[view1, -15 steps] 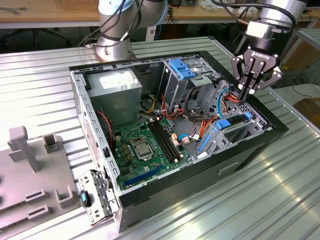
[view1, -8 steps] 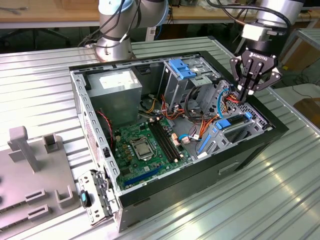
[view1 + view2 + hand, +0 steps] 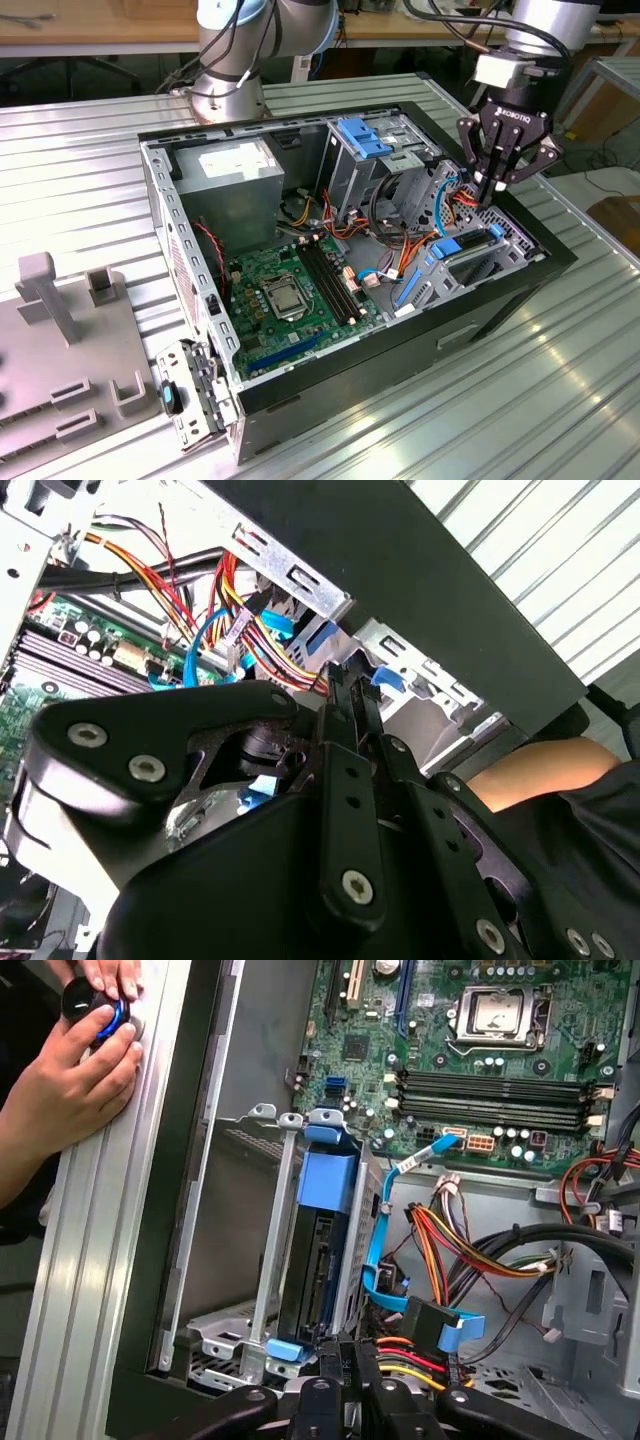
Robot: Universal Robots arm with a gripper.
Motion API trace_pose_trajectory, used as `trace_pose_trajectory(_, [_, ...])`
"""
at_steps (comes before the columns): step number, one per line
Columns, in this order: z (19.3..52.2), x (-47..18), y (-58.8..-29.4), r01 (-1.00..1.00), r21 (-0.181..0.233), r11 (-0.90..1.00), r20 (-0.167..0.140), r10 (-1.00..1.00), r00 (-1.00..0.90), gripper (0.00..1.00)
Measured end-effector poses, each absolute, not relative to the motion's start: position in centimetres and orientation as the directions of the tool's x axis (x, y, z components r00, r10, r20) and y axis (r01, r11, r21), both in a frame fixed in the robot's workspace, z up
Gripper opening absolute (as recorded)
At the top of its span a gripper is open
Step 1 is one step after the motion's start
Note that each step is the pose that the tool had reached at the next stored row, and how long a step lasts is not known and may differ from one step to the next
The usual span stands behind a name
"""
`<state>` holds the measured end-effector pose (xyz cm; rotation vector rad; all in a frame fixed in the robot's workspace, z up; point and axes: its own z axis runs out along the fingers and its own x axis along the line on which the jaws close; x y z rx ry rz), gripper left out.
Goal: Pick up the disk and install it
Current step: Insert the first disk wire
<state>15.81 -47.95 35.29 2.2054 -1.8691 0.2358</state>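
Black fingers (image 3: 352, 710) are almost closed, most likely on something thin, tips just at the near end of the flat dark grey-black disk (image 3: 305, 1270) with blue plastic rails. It stands on edge inside the silver metal cage (image 3: 268, 1260) of the open black computer case (image 3: 480, 300). The white label (image 3: 228, 160) on the grey power-supply box (image 3: 248, 203) is too small to read.

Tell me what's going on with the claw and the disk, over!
Claw almost shut, at one end of the disk. Disk in its metal bay. Cables close beside the bay. Hand outside the case.
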Motion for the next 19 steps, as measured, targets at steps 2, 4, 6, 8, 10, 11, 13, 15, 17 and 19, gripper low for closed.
trace_pose_trajectory(2, [35.3,15.8,-48.1,-0.985,0.077,-0.152,0.276,-0.946,0.168,0.16])
trace_pose_trajectory(4, [35.3,15.5,-48.2,-0.985,0.076,-0.152,0.276,-0.946,0.168,0.16])
trace_pose_trajectory(6, [35.3,15.0,-48.3,-0.986,0.075,-0.152,0.276,-0.946,0.167,0.16])
trace_pose_trajectory(8, [35.3,14.8,-48.3,-0.986,0.074,-0.152,0.276,-0.947,0.166,0.16])
trace_pose_trajectory(10, [35.3,14.8,-48.3,-0.988,0.074,-0.135,0.278,-0.949,0.15,0.16])
trace_pose_trajectory(11, [35.2,14.8,-48.3,-0.99,0.075,-0.12,0.279,-0.951,0.136,0.16])
trace_pose_trajectory(13, [35.2,14.8,-48.3,-0.994,0.075,-0.074,0.282,-0.955,0.093,0.16])
trace_pose_trajectory(15, [35.1,14.8,-48.3,-0.997,0.075,-0.034,0.284,-0.957,0.054,0.16])
trace_pose_trajectory(17, [35.1,14.8,-48.5,-0.997,0.075,-0.019,0.283,-0.958,0.04,0.16])
trace_pose_trajectory(19, [35.0,14.8,-48.8,-0.997,0.075,-0.015,0.283,-0.958,0.035,0.16])
